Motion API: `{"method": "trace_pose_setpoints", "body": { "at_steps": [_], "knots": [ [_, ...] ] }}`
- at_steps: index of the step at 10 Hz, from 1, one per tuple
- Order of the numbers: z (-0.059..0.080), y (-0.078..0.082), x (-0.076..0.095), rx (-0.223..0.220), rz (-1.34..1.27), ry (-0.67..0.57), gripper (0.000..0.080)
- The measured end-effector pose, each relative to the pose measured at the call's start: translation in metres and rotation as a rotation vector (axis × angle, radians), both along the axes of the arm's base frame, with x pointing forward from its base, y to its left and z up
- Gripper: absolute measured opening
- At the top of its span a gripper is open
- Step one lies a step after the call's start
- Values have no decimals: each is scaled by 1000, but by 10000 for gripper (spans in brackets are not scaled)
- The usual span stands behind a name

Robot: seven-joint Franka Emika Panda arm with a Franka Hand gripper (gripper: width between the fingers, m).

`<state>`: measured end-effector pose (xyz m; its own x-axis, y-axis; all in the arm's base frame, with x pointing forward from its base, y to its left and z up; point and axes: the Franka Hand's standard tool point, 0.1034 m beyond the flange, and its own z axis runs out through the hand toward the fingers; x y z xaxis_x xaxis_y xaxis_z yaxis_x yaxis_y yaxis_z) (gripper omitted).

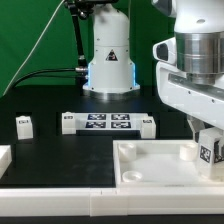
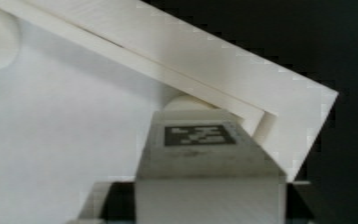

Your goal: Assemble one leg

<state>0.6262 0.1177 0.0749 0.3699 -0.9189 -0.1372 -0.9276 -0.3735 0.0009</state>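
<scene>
The jaws pinch the leg (image 1: 209,150) by its sides, tag face outward. They hold it low over a corner of the white tray (image 1: 150,165), which sits by the bench's (image 1: 60,150) front edge, toward the exterior view's right corner. Whether the leg touches the tray's rim I cannot tell. A second small tagged block (image 1: 24,124) stands near the bench's edge on the exterior view's left, well apart. The marker board (image 1: 107,123) lies at mid-bench between them.

backdrop: green screen (image 1: 20,25) at rear | surface: matte black tabletop (image 1: 50,150) | light: even, bright
</scene>
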Motion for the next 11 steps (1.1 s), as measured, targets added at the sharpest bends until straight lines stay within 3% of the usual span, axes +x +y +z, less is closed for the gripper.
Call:
{"method": "trace_pose_setpoints", "body": {
  "at_steps": [1, 2, 3, 4, 11],
  "knots": [
    [0, 1, 0, 0, 2, 0, 383],
    [-1, 1, 0, 1, 11, 0, 555],
    [-1, 1, 0, 3, 54, -6, 555],
    [0, 5, -1, 3, 95, -9, 630],
    [1, 6, 0, 50, 981, -123, 648]
  ]
}}
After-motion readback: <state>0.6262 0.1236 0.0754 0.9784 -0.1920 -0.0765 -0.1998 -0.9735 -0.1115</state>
